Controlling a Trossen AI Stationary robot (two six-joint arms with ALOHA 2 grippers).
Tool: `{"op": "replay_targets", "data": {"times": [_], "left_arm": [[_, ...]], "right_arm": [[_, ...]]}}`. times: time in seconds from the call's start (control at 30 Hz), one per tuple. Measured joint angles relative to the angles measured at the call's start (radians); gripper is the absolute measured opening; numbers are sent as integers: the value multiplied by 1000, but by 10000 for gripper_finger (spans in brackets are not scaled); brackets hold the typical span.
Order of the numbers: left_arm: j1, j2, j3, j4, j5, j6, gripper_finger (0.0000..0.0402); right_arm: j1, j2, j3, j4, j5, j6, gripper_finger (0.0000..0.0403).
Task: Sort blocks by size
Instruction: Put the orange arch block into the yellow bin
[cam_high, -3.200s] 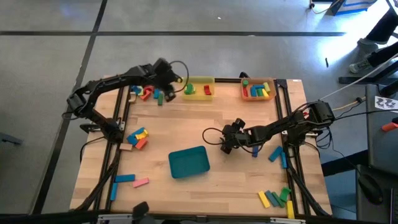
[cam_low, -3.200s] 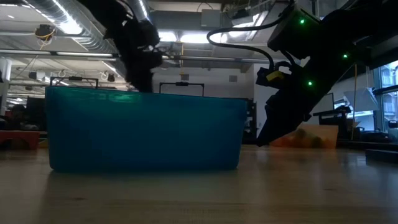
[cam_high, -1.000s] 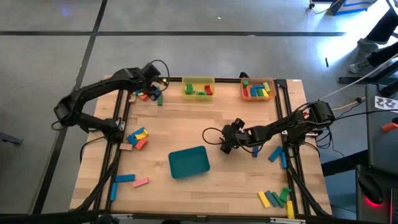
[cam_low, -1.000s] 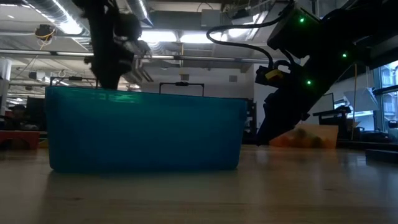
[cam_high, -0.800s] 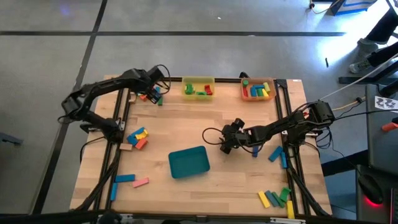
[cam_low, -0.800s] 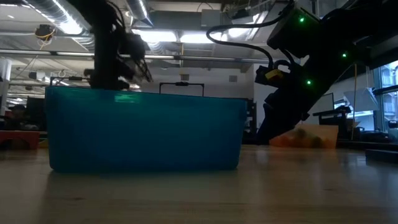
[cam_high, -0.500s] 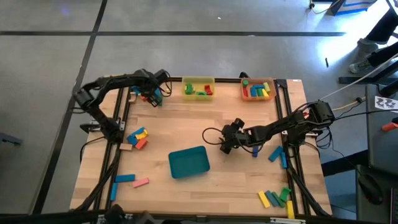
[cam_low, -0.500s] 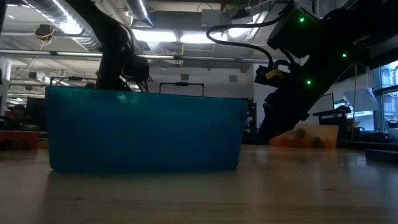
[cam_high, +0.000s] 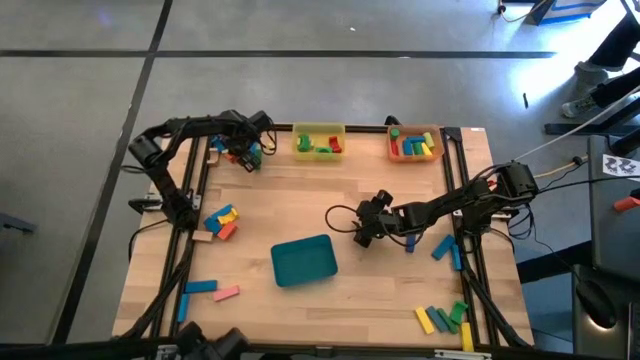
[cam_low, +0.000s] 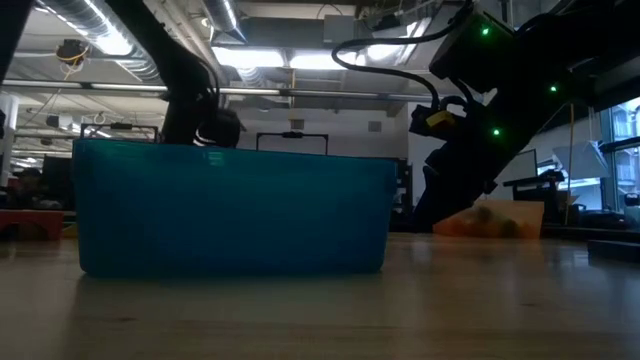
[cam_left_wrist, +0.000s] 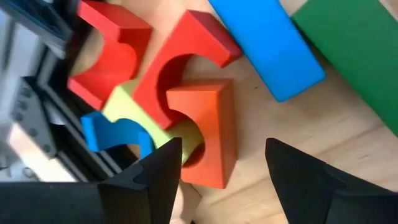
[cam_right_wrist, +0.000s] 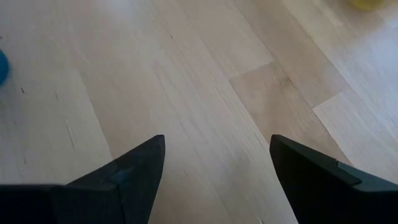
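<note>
Grey concrete floor (cam_high: 300, 60); ceiling strip lights (cam_low: 270, 60); exposed ducts (cam_low: 90, 25).

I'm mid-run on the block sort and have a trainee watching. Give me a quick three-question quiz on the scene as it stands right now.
1. True or false: the teal tray has blocks in it.
2. Which piece sits between the fingers of the left gripper? A) blue bar B) orange arch block C) green bar
3. Fill in: the right gripper hovers over bare ____, holding nothing.

Key
1. False. The high view shows it empty; the sorted pieces lie in the yellow tray and the orange tray.
2. B. The orange arch block lies between the open fingers; the blue bar and green bar lie farther off.
3. Table, with its fingers open.
</note>
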Motion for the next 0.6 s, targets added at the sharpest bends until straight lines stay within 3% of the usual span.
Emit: {"op": "replay_targets", "data": {"times": [0.17, 0.33, 0.6], "left_arm": [[23, 24, 0, 13, 17, 0, 188], [42, 46, 0, 40, 103, 37, 159], [65, 62, 0, 42, 132, 68, 91]], "right_arm": [[0, 0, 0, 0, 0, 0, 292], [0, 0, 0, 0, 0, 0, 292], [0, 0, 0, 0, -10, -1, 292]]}}
